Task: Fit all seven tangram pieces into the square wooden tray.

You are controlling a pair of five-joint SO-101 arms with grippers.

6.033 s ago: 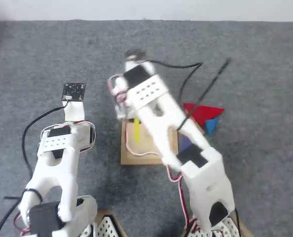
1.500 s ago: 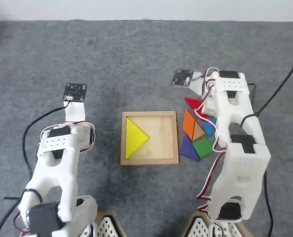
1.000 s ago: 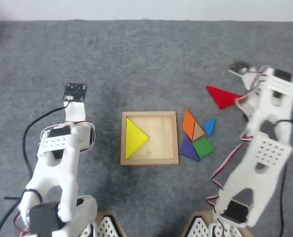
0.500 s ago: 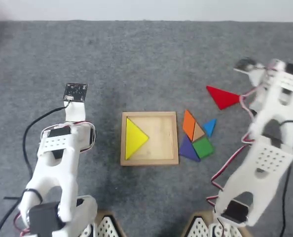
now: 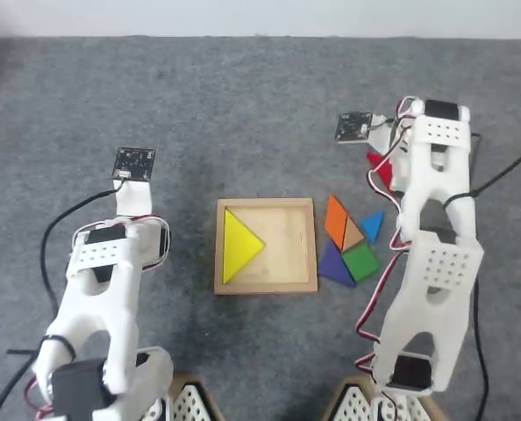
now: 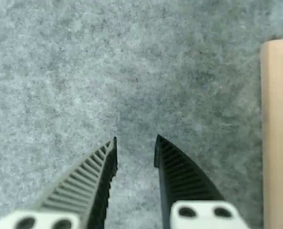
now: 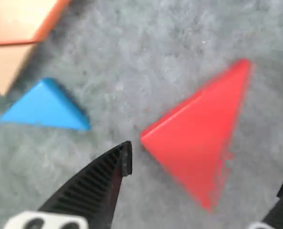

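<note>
The square wooden tray (image 5: 266,279) lies mid-table with a yellow triangle (image 5: 239,245) in its left half. Just right of it lie orange (image 5: 335,219), tan (image 5: 353,233), blue (image 5: 372,225), purple (image 5: 333,263) and green (image 5: 360,260) pieces. A red triangle (image 5: 377,167) sits farther back, partly under the right arm (image 5: 431,175). In the right wrist view my right gripper (image 7: 207,164) hangs open astride the red triangle (image 7: 198,143), the blue triangle (image 7: 46,112) beside it. My left gripper (image 6: 135,143) hovers over bare carpet, slightly open and holding nothing, with the tray's rim (image 6: 272,119) off to one side.
Grey carpet covers the table, with free room behind and left of the tray. The left arm (image 5: 111,263) stands left of the tray. Cables trail from both arms. A pale wall edge runs along the back.
The right arm left the tray, where the yellow triangle now lies, and shifted the red triangle back-right from the cluster. It swung far right and has returned over the red triangle. Left arm unmoved.
</note>
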